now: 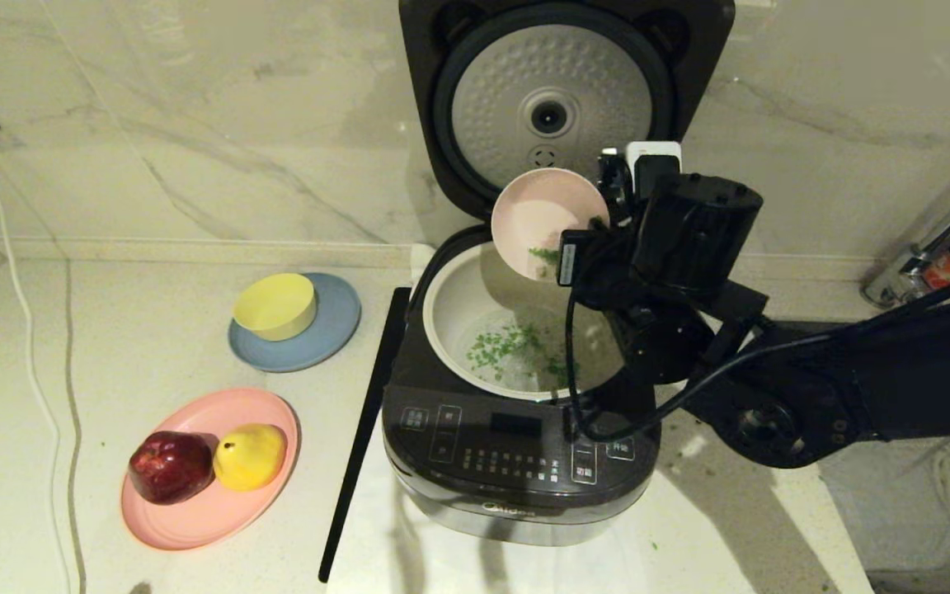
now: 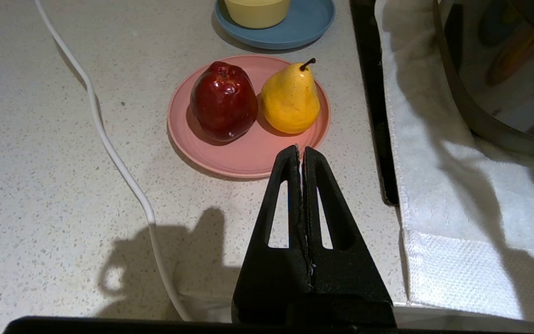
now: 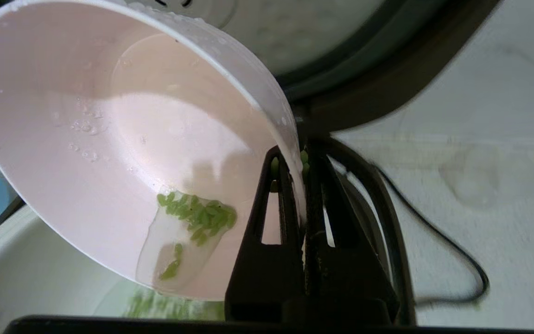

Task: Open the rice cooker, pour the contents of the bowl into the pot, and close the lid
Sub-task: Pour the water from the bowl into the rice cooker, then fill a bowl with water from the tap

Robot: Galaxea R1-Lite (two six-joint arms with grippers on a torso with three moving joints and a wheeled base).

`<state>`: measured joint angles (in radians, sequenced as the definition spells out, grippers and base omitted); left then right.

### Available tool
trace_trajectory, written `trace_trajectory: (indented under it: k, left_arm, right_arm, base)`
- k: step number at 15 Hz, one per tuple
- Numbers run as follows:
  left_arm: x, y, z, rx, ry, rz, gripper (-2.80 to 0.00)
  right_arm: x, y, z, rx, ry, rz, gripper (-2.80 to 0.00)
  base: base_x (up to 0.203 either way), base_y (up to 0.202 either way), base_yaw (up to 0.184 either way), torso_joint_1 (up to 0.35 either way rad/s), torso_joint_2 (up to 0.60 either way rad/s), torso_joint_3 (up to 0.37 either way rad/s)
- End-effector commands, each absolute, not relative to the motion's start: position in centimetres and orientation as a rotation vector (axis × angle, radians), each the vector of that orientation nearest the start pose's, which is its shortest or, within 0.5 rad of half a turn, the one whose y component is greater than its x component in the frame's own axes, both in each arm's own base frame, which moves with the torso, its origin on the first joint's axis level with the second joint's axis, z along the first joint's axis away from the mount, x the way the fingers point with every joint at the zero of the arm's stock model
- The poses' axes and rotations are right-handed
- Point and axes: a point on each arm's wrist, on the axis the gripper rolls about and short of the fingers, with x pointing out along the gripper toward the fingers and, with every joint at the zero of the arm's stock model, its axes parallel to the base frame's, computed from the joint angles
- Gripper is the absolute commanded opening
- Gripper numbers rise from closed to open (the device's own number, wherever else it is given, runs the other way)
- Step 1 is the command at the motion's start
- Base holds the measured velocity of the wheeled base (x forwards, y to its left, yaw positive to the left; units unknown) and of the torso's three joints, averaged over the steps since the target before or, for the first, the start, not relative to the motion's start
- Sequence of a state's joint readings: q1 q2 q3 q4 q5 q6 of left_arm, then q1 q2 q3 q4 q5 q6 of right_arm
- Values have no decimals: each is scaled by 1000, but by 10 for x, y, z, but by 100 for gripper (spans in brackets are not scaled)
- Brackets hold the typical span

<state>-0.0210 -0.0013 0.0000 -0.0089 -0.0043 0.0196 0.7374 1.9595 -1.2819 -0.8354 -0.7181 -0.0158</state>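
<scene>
Pink and tipped steeply, the bowl (image 3: pixel 123 139) is hanging over the pot (image 1: pixel 450 309) of the rice cooker (image 1: pixel 516 462), its rim pinched between the fingers (image 3: pixel 276 218) of the right gripper (image 3: pixel 300 160). Green bits (image 3: pixel 197 215) are sliding out with water onto those already lying in the pot. The lid (image 1: pixel 557 99) is standing open. Over the desk (image 2: pixel 40 185), the left gripper (image 2: pixel 301 150) is resting with fingers pressed together.
</scene>
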Motion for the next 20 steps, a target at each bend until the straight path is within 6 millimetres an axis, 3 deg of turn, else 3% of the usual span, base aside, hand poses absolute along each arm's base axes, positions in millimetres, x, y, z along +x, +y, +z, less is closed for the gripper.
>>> trace_trajectory:
  k: [1,5,10,15,18,20]
  left_arm:
    - [-22,0,74,20,-2,-25,-280]
    - [-22,0,74,20,-2,-25,-280]
    - [-22,0,74,20,-2,-25,-280]
    - [-22,0,74,20,-2,-26,-280]
    - [-22,0,74,20,-2,-25,-280]
    - [-22,0,74,20,-2,-26,-280]
  right_arm:
    - [284,243,266,102,-55,38,-280]
    - [254,219,294,137,161,147,-280]
    - [210,173,333,250,364,282,-280]
    - [185,134,335,243,419,256,-280]
    - [176,115,329,234,454,211,-280]
    - [167,91,320,238,491,136,-280]
  base:
    - [0,0,0,0,0,0]
    - [0,0,0,0,0,0]
    - [0,0,0,0,0,0]
    - [0,0,0,0,0,0]
    - [0,0,0,0,0,0]
    - [0,0,0,0,0,0]
